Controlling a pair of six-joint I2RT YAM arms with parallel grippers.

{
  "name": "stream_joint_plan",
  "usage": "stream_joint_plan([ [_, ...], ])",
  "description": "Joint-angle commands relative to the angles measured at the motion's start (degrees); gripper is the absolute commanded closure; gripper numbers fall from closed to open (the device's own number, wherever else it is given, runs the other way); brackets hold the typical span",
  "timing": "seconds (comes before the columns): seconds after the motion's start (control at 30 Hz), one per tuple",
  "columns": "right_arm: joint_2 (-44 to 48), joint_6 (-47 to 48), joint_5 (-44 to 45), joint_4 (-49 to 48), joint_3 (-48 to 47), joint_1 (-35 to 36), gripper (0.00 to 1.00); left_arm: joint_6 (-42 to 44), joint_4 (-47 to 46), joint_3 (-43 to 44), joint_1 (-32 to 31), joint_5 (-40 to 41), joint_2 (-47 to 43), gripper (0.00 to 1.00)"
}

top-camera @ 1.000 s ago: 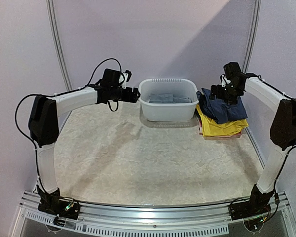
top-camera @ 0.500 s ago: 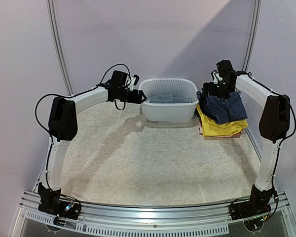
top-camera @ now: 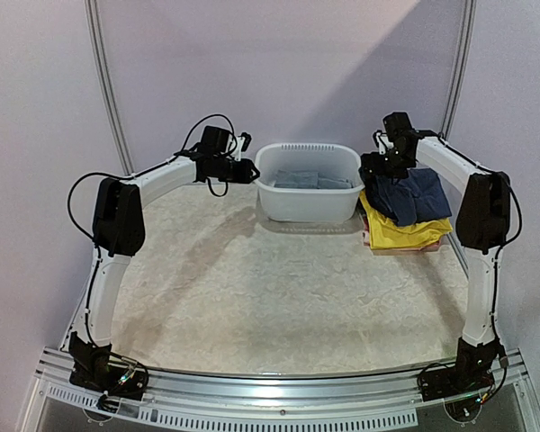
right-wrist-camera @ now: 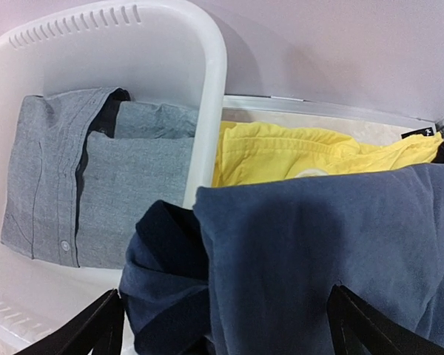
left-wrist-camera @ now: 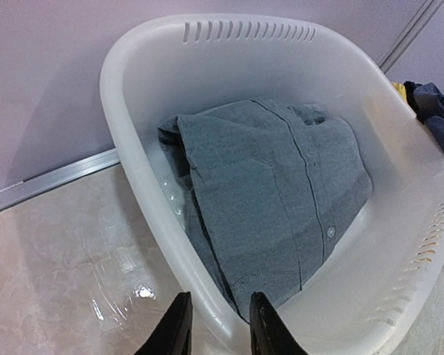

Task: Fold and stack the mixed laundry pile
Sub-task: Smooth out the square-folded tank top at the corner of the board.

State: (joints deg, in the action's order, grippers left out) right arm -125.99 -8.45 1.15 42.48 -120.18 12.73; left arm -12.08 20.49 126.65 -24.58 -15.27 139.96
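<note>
At the far side of the table (top-camera: 270, 297), both arms reach out long, forearms close to level.

Left arm: elbow out to the left, wrist pointing right at the left end of the white basin (top-camera: 306, 205). The left pincer (left-wrist-camera: 220, 325) is narrowed across the basin's rim, one finger outside the wall and the other inside. Both look to be against the plastic, so it grips the rim, with no cloth in it. A folded grey garment (left-wrist-camera: 274, 200), button placket up, lies on the basin floor just beyond the inner finger. Whether the finger touches it, I cannot tell.

Right arm: upper link upright at the right edge, forearm angled in to the left, wrist above the basin-side edge of the clothes stack. The right pincer (right-wrist-camera: 223, 296) is spread wide and holds nothing. The navy garment (right-wrist-camera: 318, 237) lies below it, within the span of the fingers; contact is unclear.

The navy piece tops the stack. The yellow garment (right-wrist-camera: 281, 151) lies under it and sticks out toward the back wall. A reddish layer (top-camera: 367, 241) shows at the stack's bottom edge. The stack sits on the table just beside the basin's right wall.
</note>
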Motion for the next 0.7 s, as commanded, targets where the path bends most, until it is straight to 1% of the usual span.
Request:
stream_joint_plan([
  [0.0, -2.35, 0.91, -0.38, 1.67, -1.69, 0.96, 0.09, 0.38, 0.65, -0.09, -0.07, -0.85, 1.25, 0.75],
  [0.1, -2.59, 0.81, 1.02, 1.27, -1.56, 0.98, 0.22, 0.35, 0.38, -0.67, -0.05, -0.6, 0.98, 0.78],
  [0.23, -2.68, 0.57, 1.92, 0.41, -1.55, 0.96, 0.45, 0.27, 0.19, -1.05, -0.08, -0.53, 0.85, 0.84],
  [0.3, -2.61, 0.12, 2.7, -0.06, -1.54, 0.98, 0.54, 0.29, 0.24, -1.11, -0.04, -0.53, 0.84, 0.9],
  [0.37, -2.26, -0.13, 2.7, -0.61, -1.54, 0.96, 0.6, 0.27, 0.25, -1.2, -0.04, -0.44, 0.75, 0.98],
  [0.4, -1.97, -0.28, 2.44, -0.92, -1.5, 0.95, 0.61, 0.3, 0.21, -1.23, -0.05, -0.39, 0.69, 1.0],
  [0.5, -1.01, -0.34, 2.69, -1.55, -1.55, 0.93, 0.73, 0.29, 0.2, -1.37, -0.03, -0.24, 0.34, 1.0],
  [0.53, -0.88, -0.34, 3.31, -1.66, -1.63, 0.97, 0.79, 0.3, 0.24, -1.52, -0.1, -0.28, 0.21, 1.0],
  [0.57, -0.68, -0.21, 4.0, -1.63, -1.61, 0.87, 0.83, 0.29, 0.17, -1.77, -0.06, -0.27, 0.04, 1.0],
  [0.67, -0.78, -0.1, 5.71, -1.46, -1.62, 0.59, 0.89, 0.35, -0.21, -3.05, -0.04, 0.86, -0.97, 1.0],
])
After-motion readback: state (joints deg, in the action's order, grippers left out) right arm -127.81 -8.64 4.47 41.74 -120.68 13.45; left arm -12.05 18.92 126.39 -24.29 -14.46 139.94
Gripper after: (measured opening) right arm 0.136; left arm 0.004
